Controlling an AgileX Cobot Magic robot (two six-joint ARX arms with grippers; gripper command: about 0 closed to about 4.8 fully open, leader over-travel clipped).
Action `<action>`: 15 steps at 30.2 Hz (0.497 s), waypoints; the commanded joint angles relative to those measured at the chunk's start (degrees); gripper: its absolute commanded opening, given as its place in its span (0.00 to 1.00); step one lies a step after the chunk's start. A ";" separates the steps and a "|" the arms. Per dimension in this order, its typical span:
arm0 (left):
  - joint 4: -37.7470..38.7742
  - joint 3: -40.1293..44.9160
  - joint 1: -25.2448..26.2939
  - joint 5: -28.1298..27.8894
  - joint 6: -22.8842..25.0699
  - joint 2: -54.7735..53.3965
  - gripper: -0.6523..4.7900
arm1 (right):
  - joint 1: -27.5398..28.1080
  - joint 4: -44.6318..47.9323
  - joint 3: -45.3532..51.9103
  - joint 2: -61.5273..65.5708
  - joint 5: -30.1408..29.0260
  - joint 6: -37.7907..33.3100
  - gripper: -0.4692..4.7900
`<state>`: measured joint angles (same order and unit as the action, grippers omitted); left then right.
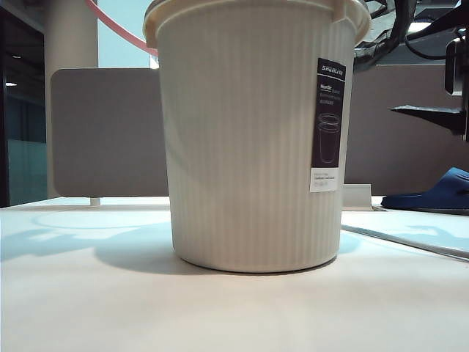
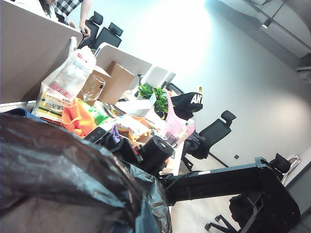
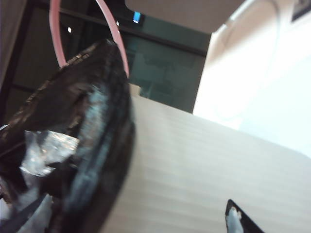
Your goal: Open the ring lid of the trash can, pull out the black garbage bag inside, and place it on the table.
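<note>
The cream ribbed trash can (image 1: 249,147) stands on the table (image 1: 220,315) and fills the exterior view. The pink ring lid (image 1: 117,28) is tipped up behind its left rim; the right wrist view also shows the ring lid (image 3: 114,29) raised. The black garbage bag (image 3: 82,145) is folded over the can's rim. My right gripper (image 3: 131,221) is open, its fingers wide apart to the right of the can, and one fingertip (image 3: 235,221) shows. Crumpled black garbage bag (image 2: 63,170) fills the lower left of the left wrist view and hides my left gripper's jaws.
A dark blue slipper (image 1: 432,194) lies at the right behind the can, in front of a grey-brown partition panel (image 1: 110,132). A dark pointed finger (image 1: 429,112) juts in at the exterior view's right edge. A cluttered desk (image 2: 121,121) and office chairs lie beyond.
</note>
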<state>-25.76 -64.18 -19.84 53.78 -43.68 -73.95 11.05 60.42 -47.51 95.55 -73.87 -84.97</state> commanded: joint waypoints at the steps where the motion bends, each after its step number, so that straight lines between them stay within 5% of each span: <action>1: -0.50 -0.24 -0.02 -0.15 0.20 0.31 0.11 | -0.22 6.93 -1.84 0.57 0.63 -5.05 0.99; 15: -0.48 -0.24 -0.02 -0.15 0.15 0.28 0.11 | -7.41 7.30 -8.63 3.98 0.77 -8.20 0.99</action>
<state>-25.69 -64.16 -19.84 53.74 -43.55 -73.95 3.77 67.37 -55.68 99.31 -73.19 -93.08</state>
